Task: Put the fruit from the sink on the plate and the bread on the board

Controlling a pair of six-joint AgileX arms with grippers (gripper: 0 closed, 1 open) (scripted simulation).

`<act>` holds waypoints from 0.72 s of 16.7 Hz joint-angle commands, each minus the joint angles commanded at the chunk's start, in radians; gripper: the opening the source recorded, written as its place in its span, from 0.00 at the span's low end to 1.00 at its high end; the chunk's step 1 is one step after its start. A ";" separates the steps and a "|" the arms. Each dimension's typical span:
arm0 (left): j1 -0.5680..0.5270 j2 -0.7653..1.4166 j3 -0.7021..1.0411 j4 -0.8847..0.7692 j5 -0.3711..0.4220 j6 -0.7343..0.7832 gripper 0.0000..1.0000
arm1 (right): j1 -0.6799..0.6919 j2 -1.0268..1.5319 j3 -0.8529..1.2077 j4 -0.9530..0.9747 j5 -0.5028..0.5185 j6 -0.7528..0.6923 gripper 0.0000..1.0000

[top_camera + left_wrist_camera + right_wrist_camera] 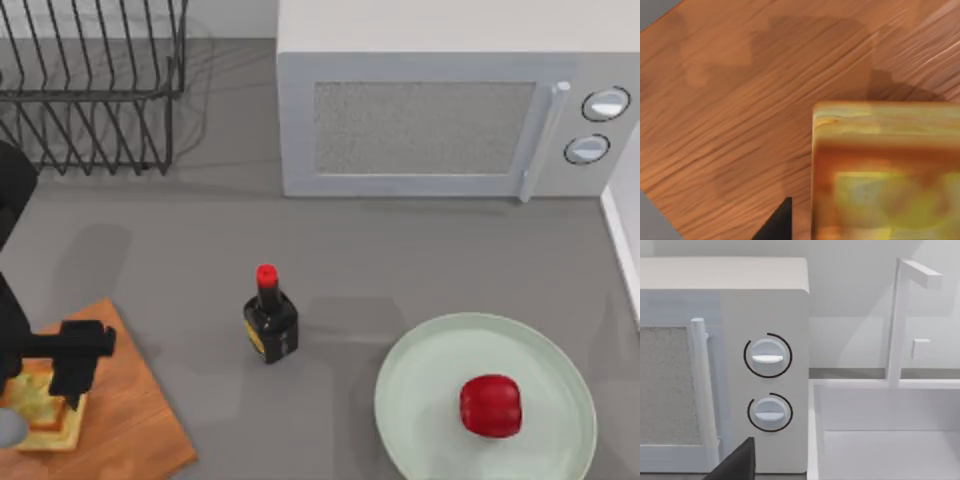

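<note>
Square golden bread (885,175) lies on grained wooden board (765,90); left tool (68,385) state unclear.

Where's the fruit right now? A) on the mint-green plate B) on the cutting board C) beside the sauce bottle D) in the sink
A. In the top view the fruit sits on the plate at the table's right, well apart from the bottle; the board at the left carries the bread under the left gripper.
</note>
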 joint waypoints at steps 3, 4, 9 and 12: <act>0.000 0.000 0.000 0.000 0.000 0.000 1.00 | 0.000 0.000 0.000 0.000 0.000 0.000 1.00; 0.000 0.000 0.000 0.000 0.000 0.000 1.00 | 0.000 0.000 0.000 0.000 0.000 0.000 1.00; 0.000 -0.001 0.001 0.000 0.000 0.000 1.00 | 0.000 0.000 0.000 0.000 0.000 0.000 1.00; 0.004 -0.019 -0.004 0.013 -0.001 -0.028 1.00 | 0.000 0.000 0.000 0.000 0.000 0.000 1.00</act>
